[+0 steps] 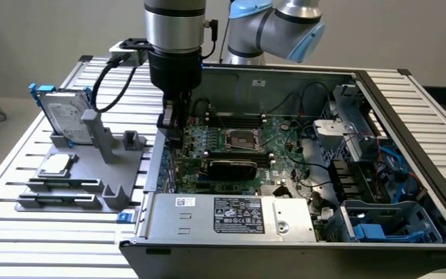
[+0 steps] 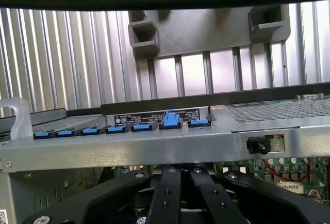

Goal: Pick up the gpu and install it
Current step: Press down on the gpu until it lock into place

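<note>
gpu (image 1: pixel 232 168) long axis runs exterior view's left-right; hand (image 1: pixel 169 135) closed.

An open computer case (image 1: pixel 409 174) sits on the slatted metal tabletop (image 1: pixel 21 244), filling the centre and right of the frame. Inside lies a green motherboard (image 1: pixel 277 157) with a bare CPU socket (image 1: pixel 243 139); a silver power supply (image 1: pixel 231 215) runs along the lower edge. At the left, a grey holder (image 1: pixel 91 174) carries an upright hard drive (image 1: pixel 64 116) with blue rails and a small square CPU chip (image 1: pixel 58 164).
</note>
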